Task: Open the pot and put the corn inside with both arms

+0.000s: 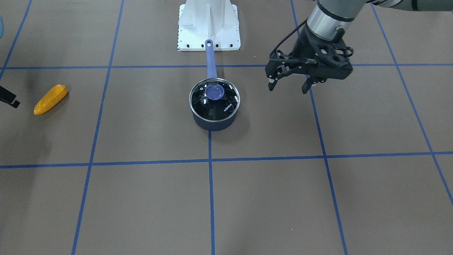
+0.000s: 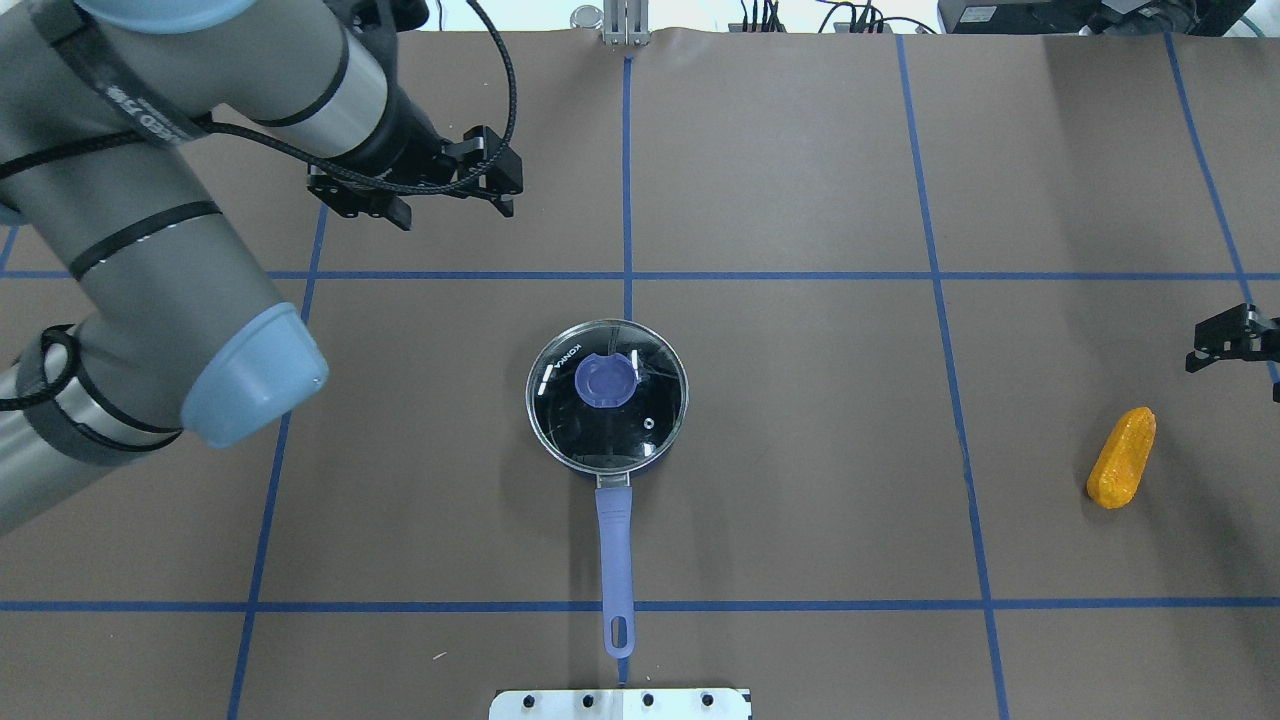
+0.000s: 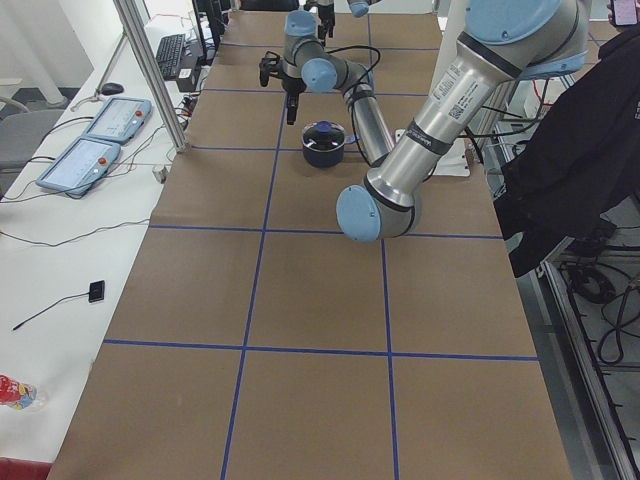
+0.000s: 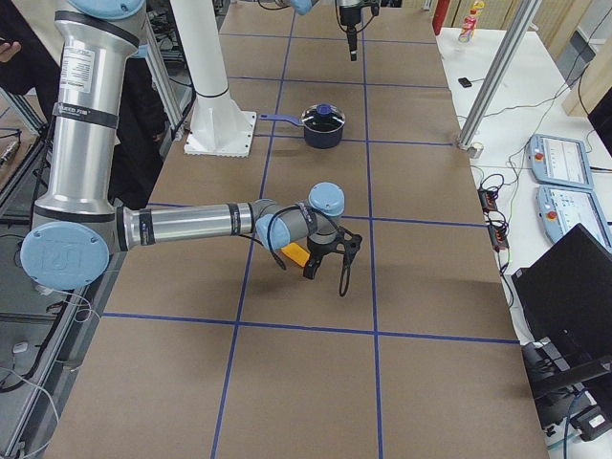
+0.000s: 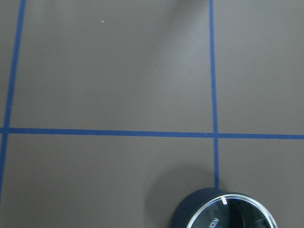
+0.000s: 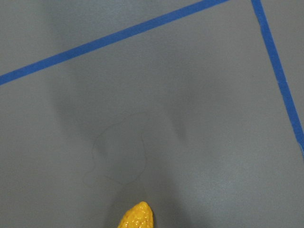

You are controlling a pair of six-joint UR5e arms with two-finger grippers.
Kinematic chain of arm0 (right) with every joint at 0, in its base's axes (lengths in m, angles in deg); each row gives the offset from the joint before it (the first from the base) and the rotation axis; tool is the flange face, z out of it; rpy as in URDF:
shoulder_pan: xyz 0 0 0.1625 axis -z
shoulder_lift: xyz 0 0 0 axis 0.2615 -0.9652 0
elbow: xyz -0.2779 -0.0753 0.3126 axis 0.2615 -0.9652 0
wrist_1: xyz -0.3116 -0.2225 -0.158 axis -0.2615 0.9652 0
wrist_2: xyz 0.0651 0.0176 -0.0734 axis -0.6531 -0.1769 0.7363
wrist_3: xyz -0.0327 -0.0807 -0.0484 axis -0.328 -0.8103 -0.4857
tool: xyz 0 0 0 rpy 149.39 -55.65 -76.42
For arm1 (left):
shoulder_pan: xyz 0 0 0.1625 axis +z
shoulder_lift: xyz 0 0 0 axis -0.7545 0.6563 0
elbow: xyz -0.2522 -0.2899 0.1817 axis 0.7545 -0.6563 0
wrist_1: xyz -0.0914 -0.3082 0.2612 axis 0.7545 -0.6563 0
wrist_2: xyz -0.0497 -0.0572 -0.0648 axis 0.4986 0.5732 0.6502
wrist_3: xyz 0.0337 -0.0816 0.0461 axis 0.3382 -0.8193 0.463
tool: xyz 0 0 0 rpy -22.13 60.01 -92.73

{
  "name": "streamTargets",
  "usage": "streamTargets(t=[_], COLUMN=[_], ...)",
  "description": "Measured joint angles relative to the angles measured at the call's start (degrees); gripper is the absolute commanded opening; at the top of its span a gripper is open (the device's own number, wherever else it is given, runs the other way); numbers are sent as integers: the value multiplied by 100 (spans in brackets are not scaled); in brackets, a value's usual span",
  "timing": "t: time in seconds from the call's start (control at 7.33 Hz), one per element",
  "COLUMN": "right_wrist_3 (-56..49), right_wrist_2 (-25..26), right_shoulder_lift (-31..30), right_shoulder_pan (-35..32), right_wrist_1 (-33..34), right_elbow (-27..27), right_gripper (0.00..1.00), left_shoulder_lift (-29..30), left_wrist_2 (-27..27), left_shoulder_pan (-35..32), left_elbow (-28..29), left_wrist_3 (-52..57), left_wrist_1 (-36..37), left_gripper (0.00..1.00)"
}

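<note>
Corn: the orange-yellow toy cob (image 2: 1122,457) lies flat on the table (image 2: 800,500) at the robot's right, well apart from the pot. Nothing touches it.
Right gripper: it (image 4: 327,279) hovers near the corn, just on the far side of it. Only a sliver shows at the frame edge in the front and top views, but the right view shows it whole, and its fingers are spread. Its wrist camera catches only the cob's tip at the bottom edge.
Left gripper: it (image 1: 288,88) has its fingers spread with nothing between them. It hangs above the table to the robot's left of the pot and farther out, apart from it.
Lid: the glass lid (image 2: 640,420) sits closed on the pot, with a blue knob (image 2: 605,380) at its centre.
Pot: the dark blue pot (image 1: 214,124) stands mid-table, its long handle (image 2: 613,540) pointing back toward the robot's base.
Corn handling: it is probably light, stiff plastic, and the bumpy kernel rows should give grip. The tapered end could squeeze out of the fingers, so take it across the thick middle, with the fingers set square to its length.
Lid handling: glass with a smooth rim is likely heavier and breakable. The knob is the only sound hold, lifted straight up.
</note>
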Motion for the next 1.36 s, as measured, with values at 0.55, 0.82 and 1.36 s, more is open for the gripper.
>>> streamTargets(t=[0.55, 0.82, 1.36], right_wrist_3=[1102, 1653, 1795], right_wrist_2=[142, 287, 303], right_shoulder_lift=[120, 1, -190], right_shoulder_pan=[640, 982, 1201], right_wrist_1=[-572, -1294, -1648], right_elbow=[-65, -167, -208], right_gripper=[100, 100, 100], left_shoulder_lift=[493, 514, 516], left_wrist_2=[-520, -797, -1181], left_shoulder_pan=[526, 774, 1217], left_elbow=[371, 403, 468], left_wrist_3=[-401, -450, -565], left_wrist_1=[1, 18, 79], left_gripper=[98, 98, 98])
